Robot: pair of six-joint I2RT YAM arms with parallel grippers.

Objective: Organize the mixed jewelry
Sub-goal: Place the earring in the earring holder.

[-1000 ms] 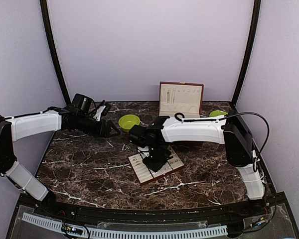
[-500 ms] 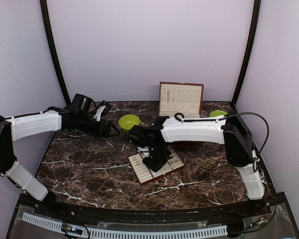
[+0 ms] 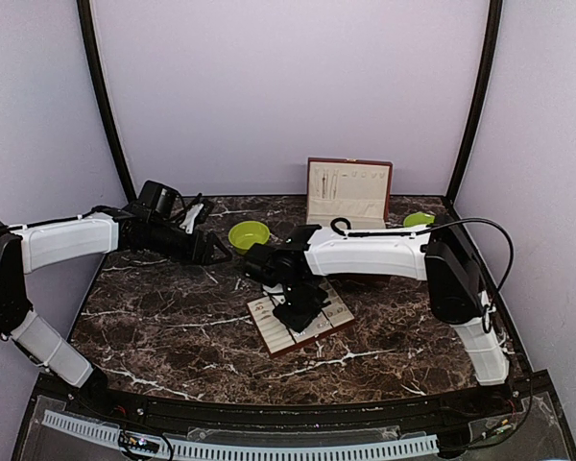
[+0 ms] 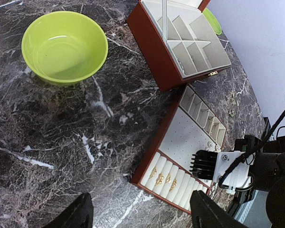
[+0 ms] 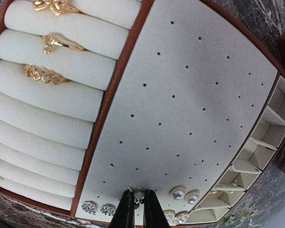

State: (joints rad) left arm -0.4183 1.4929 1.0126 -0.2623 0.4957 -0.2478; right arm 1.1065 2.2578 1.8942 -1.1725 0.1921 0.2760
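Fingers (image 5: 126,213) of your right gripper (image 5: 137,194) pinched together on tiny silvery stud (image 5: 138,201) at edge of perforated pad (image 5: 190,95) in jewelry tray (image 5: 111,90); pearl studs (image 5: 179,193) beside, gold rings (image 5: 47,42) in rolls. Left gripper (image 4: 141,194) spread wide over marble table (image 4: 38,123).

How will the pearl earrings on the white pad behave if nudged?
The pearl earrings look round and glossy, so probably slippery and apt to roll once loose. Being tiny, they are likely very light and easily flicked.
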